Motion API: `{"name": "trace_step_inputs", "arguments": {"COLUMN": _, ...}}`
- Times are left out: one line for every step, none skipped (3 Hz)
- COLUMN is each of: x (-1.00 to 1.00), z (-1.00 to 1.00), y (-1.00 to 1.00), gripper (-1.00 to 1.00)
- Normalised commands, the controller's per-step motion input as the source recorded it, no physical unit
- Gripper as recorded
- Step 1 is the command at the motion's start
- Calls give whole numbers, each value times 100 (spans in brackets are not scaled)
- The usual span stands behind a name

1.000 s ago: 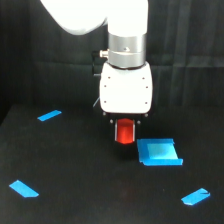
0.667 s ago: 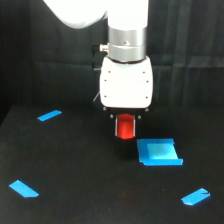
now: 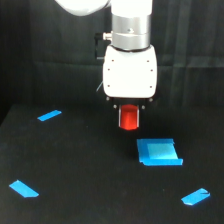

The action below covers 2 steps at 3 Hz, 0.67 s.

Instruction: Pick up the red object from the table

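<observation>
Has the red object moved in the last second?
Yes. The red object has risen with the gripper: it already hung mostly higher in the view than the blue square piece and now hangs clearly above it, off the table.

I see the gripper [image 3: 129, 116] hanging under its white housing with the red object [image 3: 129, 118] clamped between the fingers, lifted clear of the black surface [image 3: 85, 170]. The blue square piece [image 3: 158, 152] lies on the surface just below and toward the exterior view's right. Three blue strips sit well apart: one [image 3: 49, 115] upper left, one [image 3: 23, 188] lower left, one [image 3: 195, 196] lower right.
</observation>
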Motion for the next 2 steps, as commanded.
{"name": "trace_step_inputs", "arguments": {"x": -4, "z": 92, "y": 2, "gripper": -100}}
{"name": "trace_step_inputs", "arguments": {"x": -17, "z": 85, "y": -6, "gripper": -100}}
